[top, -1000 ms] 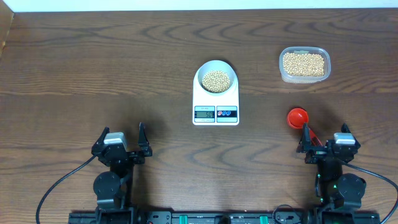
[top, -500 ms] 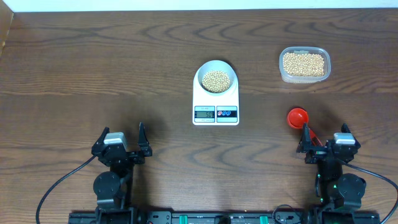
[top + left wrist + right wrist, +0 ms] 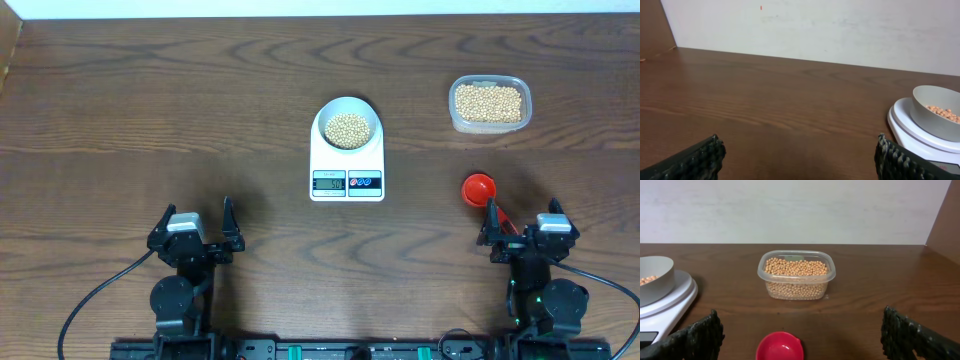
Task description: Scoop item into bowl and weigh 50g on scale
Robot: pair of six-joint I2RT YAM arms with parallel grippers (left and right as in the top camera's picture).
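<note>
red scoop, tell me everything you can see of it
The red scoop lies on the wooden table, between the clear tub of beans and the open right gripper. It looks like glossy plastic: a round cup, mouth up and empty, with a thin handle running back towards the gripper. Only the table clearly touches it.

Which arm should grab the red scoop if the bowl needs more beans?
Right. The red scoop lies just ahead of the open right gripper, with the bean tub on that side; the left gripper sits far beyond the scale.
</note>
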